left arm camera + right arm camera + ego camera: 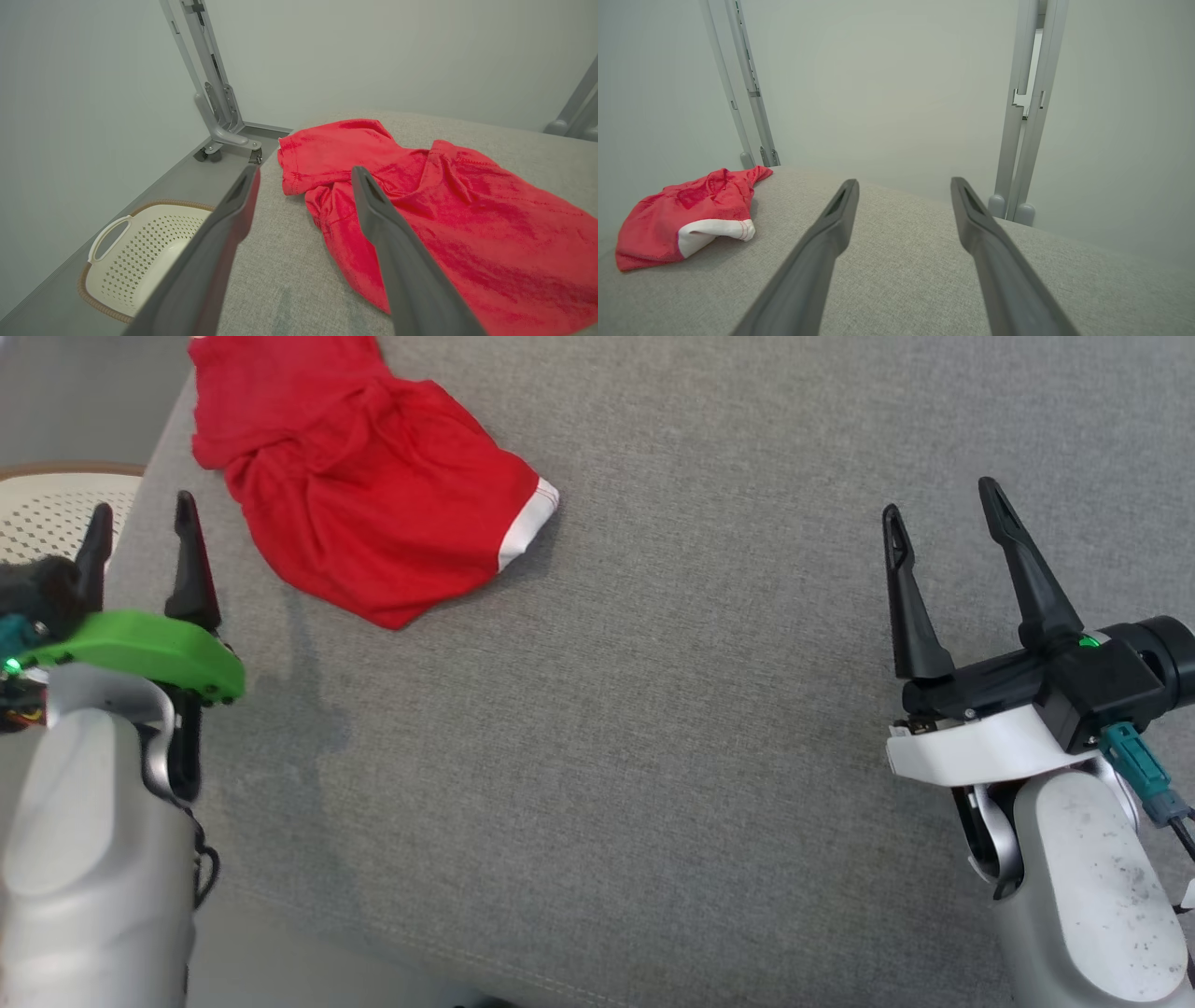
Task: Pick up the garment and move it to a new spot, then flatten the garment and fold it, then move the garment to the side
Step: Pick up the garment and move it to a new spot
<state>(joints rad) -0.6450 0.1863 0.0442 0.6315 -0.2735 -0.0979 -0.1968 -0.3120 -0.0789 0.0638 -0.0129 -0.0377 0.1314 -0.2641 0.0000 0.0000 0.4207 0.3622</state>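
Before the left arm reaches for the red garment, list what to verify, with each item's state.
1. Left gripper open and empty: ok.
2. Right gripper open and empty: ok.
3. Garment on the grey surface, free of both grippers: ok.
4. Garment flat: not ok, bunched.
5. Surface between left gripper and garment bare: ok.

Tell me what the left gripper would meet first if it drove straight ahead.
Probably the red garment: its bunched edge lies just beyond the open left gripper. Depth is unclear; it could touch the grey surface first.
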